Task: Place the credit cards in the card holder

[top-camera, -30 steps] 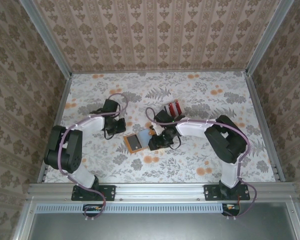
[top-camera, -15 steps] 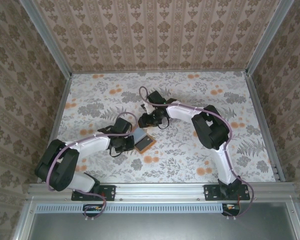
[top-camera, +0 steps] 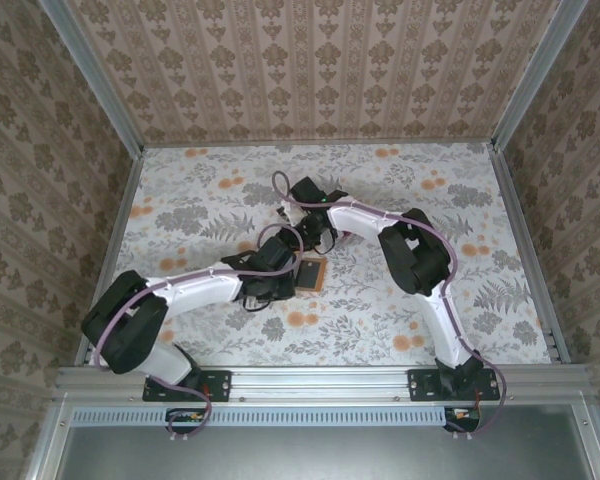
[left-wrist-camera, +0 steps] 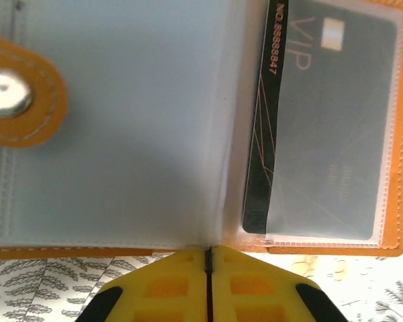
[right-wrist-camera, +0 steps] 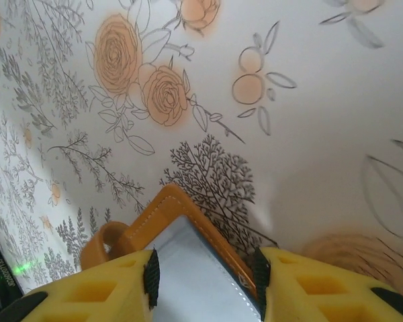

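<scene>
The orange card holder [top-camera: 311, 272] lies open at the table's middle. The left wrist view shows its clear sleeves [left-wrist-camera: 121, 121] and a snap tab [left-wrist-camera: 17, 94]. One dark grey credit card [left-wrist-camera: 329, 134] marked VIP sits in the right sleeve. My left gripper [left-wrist-camera: 208, 251] is shut, its tips by the sleeves' fold at the holder's near edge. From above it [top-camera: 283, 278] sits just left of the holder. My right gripper [right-wrist-camera: 205, 276] is part open over the holder's corner [right-wrist-camera: 168, 208], and sits [top-camera: 308, 243] on the holder's far side.
The flowered tablecloth [top-camera: 460, 300] covers the whole table. Metal rails [top-camera: 525, 250] and papered walls close it in on three sides. Both arms cross at the centre, the right arm [top-camera: 410, 250] folded back over the middle right.
My left arm swung right and closed in on the holder's near edge. My right gripper moved from the holder's right side to its far side. The holder shifted right and turned.
</scene>
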You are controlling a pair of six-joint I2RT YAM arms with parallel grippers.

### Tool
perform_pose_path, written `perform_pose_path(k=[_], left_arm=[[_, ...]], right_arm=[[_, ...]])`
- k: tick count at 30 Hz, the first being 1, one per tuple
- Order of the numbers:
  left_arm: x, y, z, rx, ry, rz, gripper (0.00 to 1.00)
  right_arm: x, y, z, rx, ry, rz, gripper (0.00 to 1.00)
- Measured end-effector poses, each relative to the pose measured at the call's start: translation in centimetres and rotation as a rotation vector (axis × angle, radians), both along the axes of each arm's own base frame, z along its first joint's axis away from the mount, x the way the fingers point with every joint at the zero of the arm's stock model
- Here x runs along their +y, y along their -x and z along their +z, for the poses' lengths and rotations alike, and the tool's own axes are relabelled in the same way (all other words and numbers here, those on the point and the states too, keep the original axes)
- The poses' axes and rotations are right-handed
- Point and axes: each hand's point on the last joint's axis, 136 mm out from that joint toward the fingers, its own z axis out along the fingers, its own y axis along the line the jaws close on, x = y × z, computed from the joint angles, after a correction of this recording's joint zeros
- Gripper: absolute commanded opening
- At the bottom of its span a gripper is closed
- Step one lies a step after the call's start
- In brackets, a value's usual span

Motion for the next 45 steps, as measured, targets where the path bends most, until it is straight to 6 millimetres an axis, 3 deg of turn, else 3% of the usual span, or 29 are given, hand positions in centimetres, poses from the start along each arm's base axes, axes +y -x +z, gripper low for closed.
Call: perform_pose_path(k=[4,8,11,14,17,22,25,29,37,45], left_arm=[[1.1,-1.1,2.6,-0.102,-0.003,0.039,0.25],[1.8,-2.7,5.1,-0.181,0.006,0.073,0.28],[2.3,-4.0,5.9,-0.208,-0.004,0.091,0.29],[2.4,-5.5,6.4,-0.221,-0.013,0.095,0.32],[1.7,-7.8,7.1,-0.229,-0.012,0.083,0.36],[-1.3,-11.9,8.6,-0.247,0.037,0.035,0.4],[-3.3,-13.7,8.5,-0.234,0.079,-0.002,0.42],[-5.2,-14.8,6.8,-0.187,0.116,-0.043,0.44],[-8.8,-16.1,4.5,-0.103,0.182,-0.111,0.46],[-10.3,-16.4,3.1,-0.059,0.214,-0.144,0.46]], right_arm=[[-2.6,-1.4,4.5,-0.1,0.012,-0.065,0.46],[-6.2,-2.9,9.8,-0.209,-0.003,-0.153,0.47],[-9.6,-3.7,11.5,-0.259,0.01,-0.226,0.48],[-13.1,-4.1,11.2,-0.258,0.045,-0.303,0.48],[-16.6,-4.7,9.7,-0.239,0.101,-0.382,0.49],[-21.4,-5.7,7.8,-0.22,0.182,-0.49,0.51],[-23.1,-6.2,7.6,-0.224,0.204,-0.53,0.51],[-23.5,-6.3,7.6,-0.221,0.202,-0.539,0.51],[-21.3,-6.6,5.3,-0.165,0.19,-0.485,0.51],[-19.2,-6.8,4.6,-0.143,0.186,-0.438,0.51]])
